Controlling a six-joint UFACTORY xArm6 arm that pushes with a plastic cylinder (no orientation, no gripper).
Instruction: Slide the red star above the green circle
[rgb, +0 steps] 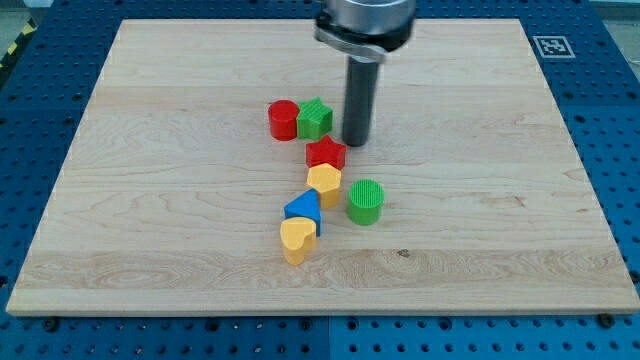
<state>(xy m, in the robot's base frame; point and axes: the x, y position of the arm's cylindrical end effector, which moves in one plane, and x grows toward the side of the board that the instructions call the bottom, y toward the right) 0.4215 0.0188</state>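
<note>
The red star (325, 153) lies near the board's middle, just above a yellow hexagon (324, 184). The green circle (366, 201) stands below and to the right of the star, a small gap apart from the hexagon. My tip (357, 141) is down on the board just up and right of the red star, close to it; I cannot tell whether they touch. The tip is also right of the green star (315, 118).
A red circle (283, 119) touches the green star's left side. A blue triangle (303, 209) and a yellow heart (297, 239) continue the line below the hexagon. The wooden board (150, 200) lies on a blue perforated table.
</note>
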